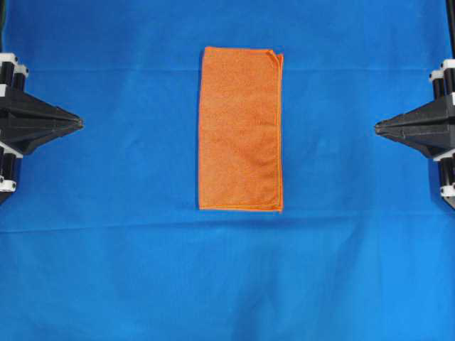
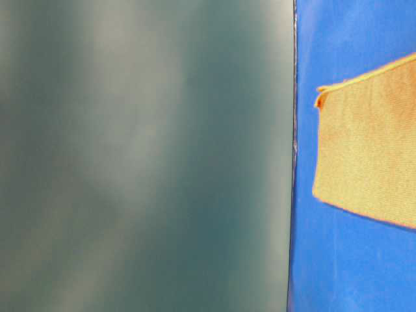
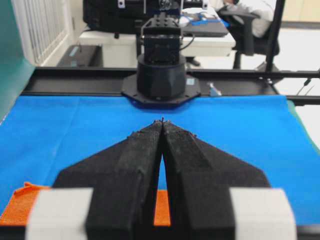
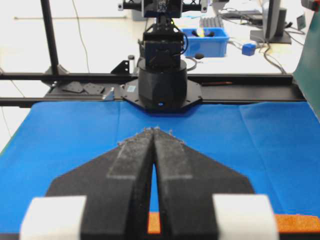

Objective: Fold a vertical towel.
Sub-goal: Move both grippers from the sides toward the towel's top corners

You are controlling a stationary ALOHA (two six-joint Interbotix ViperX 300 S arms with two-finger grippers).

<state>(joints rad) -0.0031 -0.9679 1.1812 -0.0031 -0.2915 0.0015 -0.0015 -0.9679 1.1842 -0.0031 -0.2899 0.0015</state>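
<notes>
towel flat midway between left tool and right tool, both pressed together

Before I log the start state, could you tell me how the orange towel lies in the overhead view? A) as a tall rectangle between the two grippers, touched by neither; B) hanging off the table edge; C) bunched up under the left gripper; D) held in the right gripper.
A: the towel lies flat as a tall rectangle on the blue cloth, with the left gripper and right gripper shut and well apart from it.
</notes>
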